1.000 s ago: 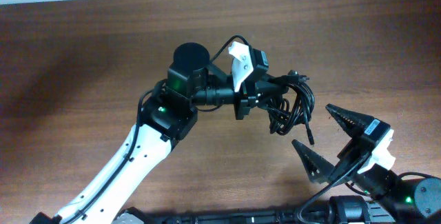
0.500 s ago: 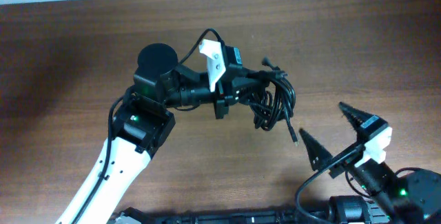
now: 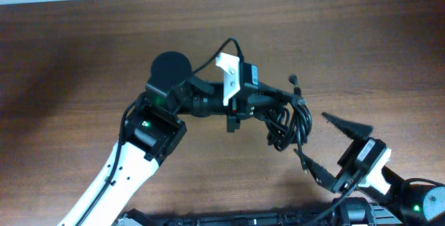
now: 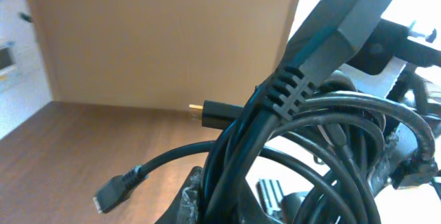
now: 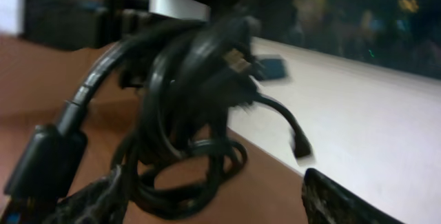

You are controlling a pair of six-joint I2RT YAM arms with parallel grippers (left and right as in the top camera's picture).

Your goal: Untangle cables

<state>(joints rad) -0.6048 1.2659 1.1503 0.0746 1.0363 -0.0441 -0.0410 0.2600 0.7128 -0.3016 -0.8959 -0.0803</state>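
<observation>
Loops of smooth black cables (image 3: 288, 118), clenched by left gripper (image 3: 272, 105); right gripper (image 3: 334, 149) gapes; left wrist view reveals ribbed plug (image 4: 324, 45).

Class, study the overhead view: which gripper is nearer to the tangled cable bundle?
Left. The left gripper is clamped on the cable bundle itself; the right gripper waits open beside the bundle's hanging loops, gripping nothing.

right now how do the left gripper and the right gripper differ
The left gripper is shut on the cables; the right gripper is open and grips nothing. The left gripper has the tangled bundle hanging from it; the right gripper only has its jaws spread toward the bundle's dangling end. Both face the cables.
</observation>
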